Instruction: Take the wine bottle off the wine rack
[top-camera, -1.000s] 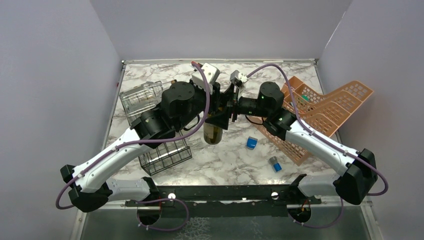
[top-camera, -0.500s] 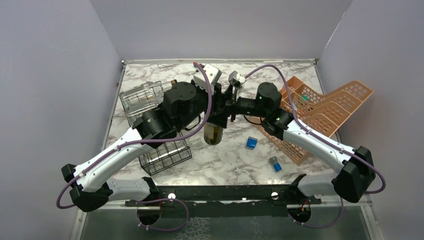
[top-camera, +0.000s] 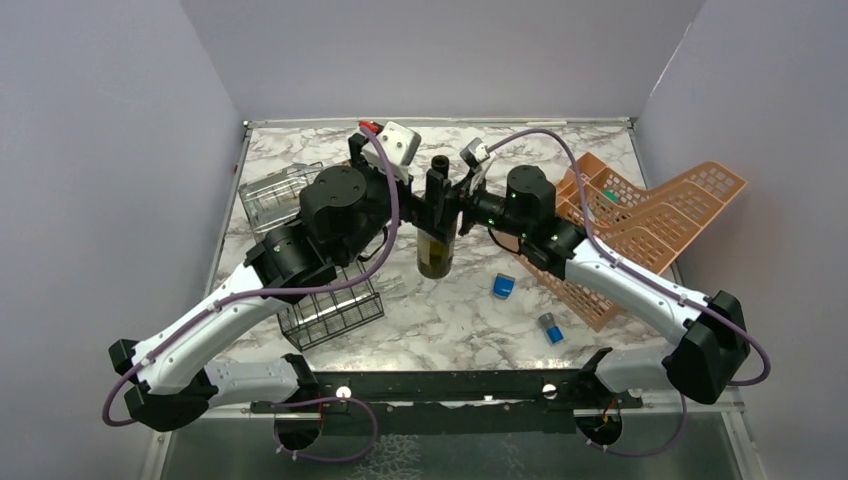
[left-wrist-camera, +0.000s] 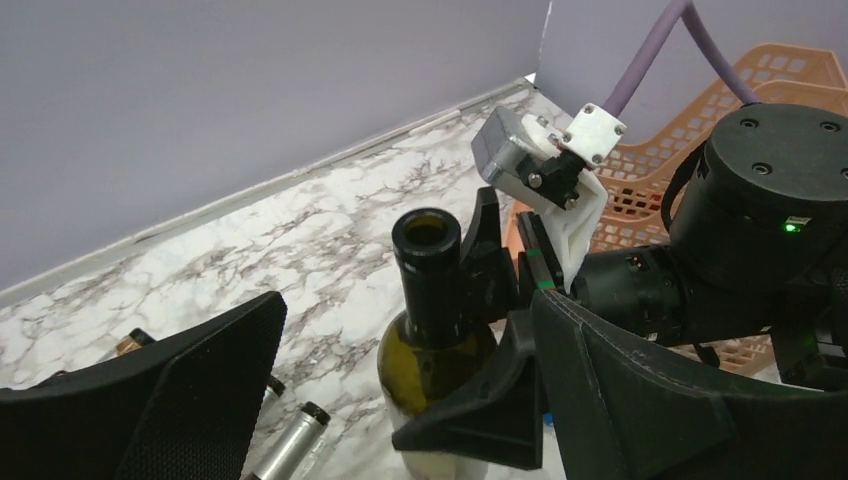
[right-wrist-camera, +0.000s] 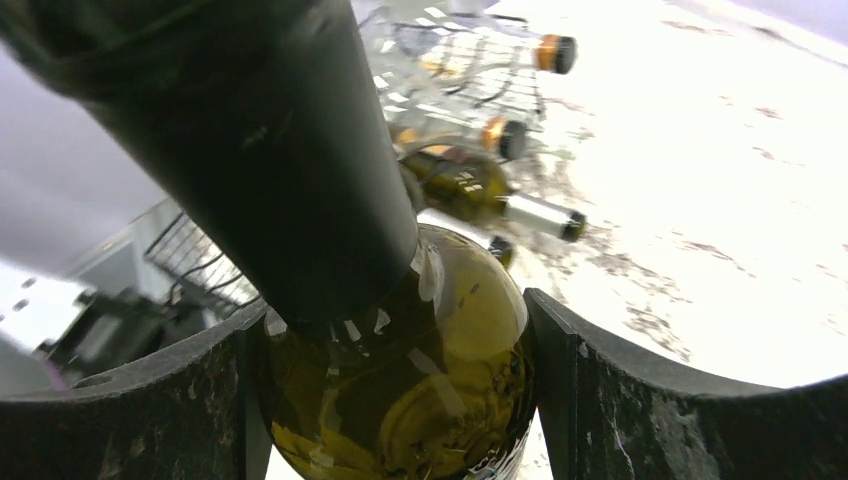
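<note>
The wine bottle (top-camera: 436, 243), dark olive glass with an open black neck, is held upright at the middle of the marble table, right of the black wire wine rack (top-camera: 332, 310) and outside it. My right gripper (top-camera: 446, 208) is shut on the bottle's shoulder; its wrist view shows the two pads (right-wrist-camera: 640, 400) pressed against the glass (right-wrist-camera: 400, 390). My left gripper (left-wrist-camera: 405, 335) is open, with its fingers (left-wrist-camera: 170, 390) wide on either side of the bottle (left-wrist-camera: 432, 350) and apart from it. Whether the bottle's base touches the table I cannot tell.
A pale wire basket (top-camera: 278, 192) holding small bottles sits behind the rack at the left. An orange-pink mesh organizer (top-camera: 640, 215) fills the right side. Two small blue items (top-camera: 503, 286) (top-camera: 550, 328) lie front right. The capped neck of a bottle (left-wrist-camera: 292, 442) in the rack shows beyond the wine bottle.
My left gripper has opened, let go of the wine bottle and drawn back a little to the left. The bottle now stands more upright, neck showing, in the right gripper, which closed on it.
</note>
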